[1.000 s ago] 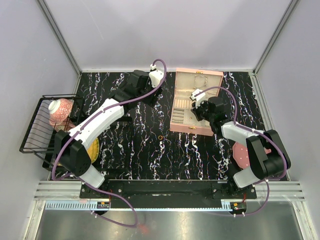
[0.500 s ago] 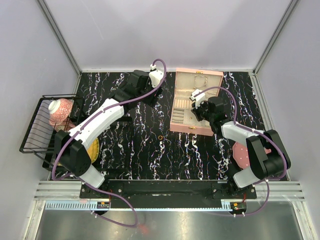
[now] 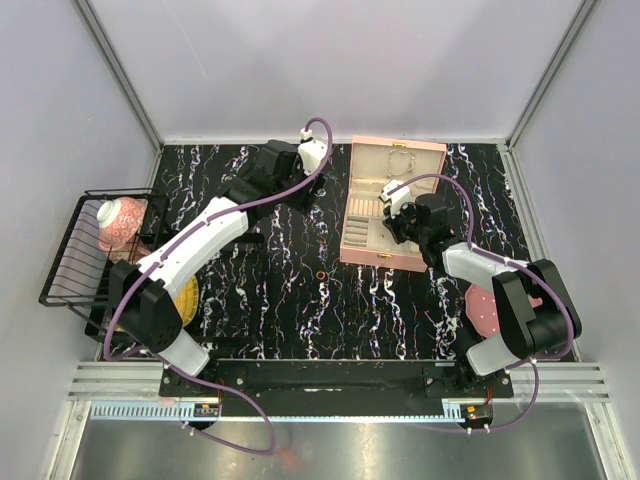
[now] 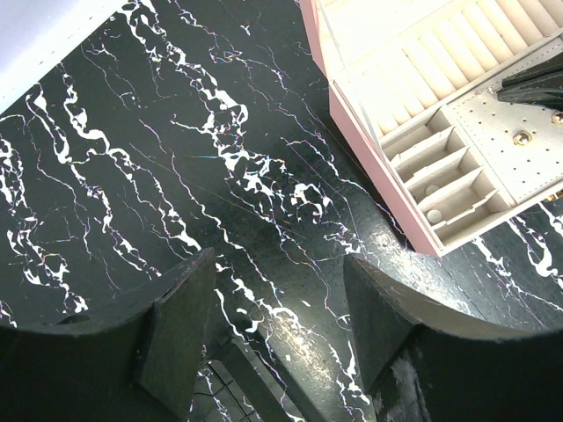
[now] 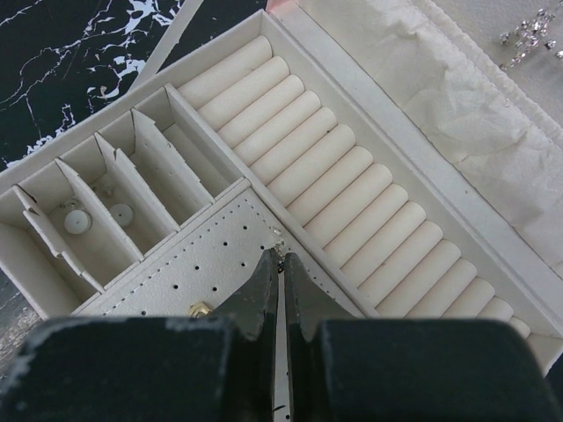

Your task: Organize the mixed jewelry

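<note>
1. The left gripper (image 4: 274, 294) hangs over the black marbled table (image 4: 132, 158) with its two fingers spread wide and nothing between them. The table shows through the gap.
2. The pink jewelry box (image 3: 380, 261) lies open at the back of the table, to the right of the middle. In the left wrist view its near corner (image 4: 380, 180) is up and to the right of the left gripper, well apart from it.
3. The right gripper (image 5: 280, 261) is inside the open box with its fingers brought together, leaving only a sliver between them.
4. Its tips meet over the white perforated panel (image 5: 176, 272), at the corner beside the ring rolls (image 5: 334, 167).
5. A tiny pale glinting piece (image 5: 278, 234) sits right at the tips. Whether it is pinched cannot be told.
6. A gold stud (image 5: 201, 309) sits in the perforated panel, just left of the closed fingers.
7. Two small pale round pieces (image 5: 77, 221) lie in the narrow slots on the left of the box.
8. A sparkling strand (image 5: 526, 32) rests on the padded lid lining.
9. A small gold ring (image 3: 320, 273) lies loose on the table, just in front of the box.
</note>
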You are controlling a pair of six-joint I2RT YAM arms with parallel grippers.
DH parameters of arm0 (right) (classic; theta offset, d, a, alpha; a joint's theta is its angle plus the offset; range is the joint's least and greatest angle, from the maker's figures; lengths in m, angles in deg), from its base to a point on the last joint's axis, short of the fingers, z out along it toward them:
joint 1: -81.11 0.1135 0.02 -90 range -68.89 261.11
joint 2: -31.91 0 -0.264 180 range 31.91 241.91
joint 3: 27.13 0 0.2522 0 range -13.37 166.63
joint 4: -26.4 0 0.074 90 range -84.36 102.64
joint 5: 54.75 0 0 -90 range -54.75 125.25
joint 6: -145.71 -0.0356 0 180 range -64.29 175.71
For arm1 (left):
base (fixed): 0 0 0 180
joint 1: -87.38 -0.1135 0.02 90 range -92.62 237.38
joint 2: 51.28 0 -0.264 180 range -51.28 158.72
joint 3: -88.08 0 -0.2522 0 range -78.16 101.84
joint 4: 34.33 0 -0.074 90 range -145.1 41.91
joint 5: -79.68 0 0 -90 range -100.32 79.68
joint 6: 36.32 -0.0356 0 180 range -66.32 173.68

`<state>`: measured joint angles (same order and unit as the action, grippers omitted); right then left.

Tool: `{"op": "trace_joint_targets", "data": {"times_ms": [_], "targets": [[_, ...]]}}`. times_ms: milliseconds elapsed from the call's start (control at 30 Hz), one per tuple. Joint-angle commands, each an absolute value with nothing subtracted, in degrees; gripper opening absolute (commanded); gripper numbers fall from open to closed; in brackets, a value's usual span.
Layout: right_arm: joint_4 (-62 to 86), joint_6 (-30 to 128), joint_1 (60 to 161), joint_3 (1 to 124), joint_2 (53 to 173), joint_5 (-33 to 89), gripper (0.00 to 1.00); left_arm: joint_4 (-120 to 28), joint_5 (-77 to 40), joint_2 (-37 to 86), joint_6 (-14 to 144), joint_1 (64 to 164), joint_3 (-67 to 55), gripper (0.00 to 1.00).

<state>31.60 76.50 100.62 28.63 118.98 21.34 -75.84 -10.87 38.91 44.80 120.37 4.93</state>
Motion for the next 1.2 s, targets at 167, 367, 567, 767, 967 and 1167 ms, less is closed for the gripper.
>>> {"op": "trace_joint_targets", "data": {"times_ms": [167,367,567,767,967,1167], "targets": [[32.15,77.24,101.42,29.52,117.34,23.39,0.0,-74.29,-12.34,39.07,46.13,120.08,4.63,0.65],[31.71,76.8,101.42,29.61,116.99,22.95,0.0,-74.29,-12.43,39.16,46.21,119.99,4.46,0.65],[31.36,76.71,101.5,29.44,116.29,22.77,0.0,-74.11,-12.34,39.07,46.13,120.08,4.19,0.65],[31.09,76.45,101.5,29.17,115.93,22.6,0.0,-74.02,-12.51,39.25,46.3,120.08,4.1,0.65],[31.27,76.36,101.59,29.0,116.11,22.86,0.0,-74.02,-12.51,39.07,46.3,120.08,3.93,0.65],[30.74,76.36,101.68,29.44,116.37,23.12,0.0,-73.85,-12.6,39.07,46.48,120.08,3.84,0.65]]}}
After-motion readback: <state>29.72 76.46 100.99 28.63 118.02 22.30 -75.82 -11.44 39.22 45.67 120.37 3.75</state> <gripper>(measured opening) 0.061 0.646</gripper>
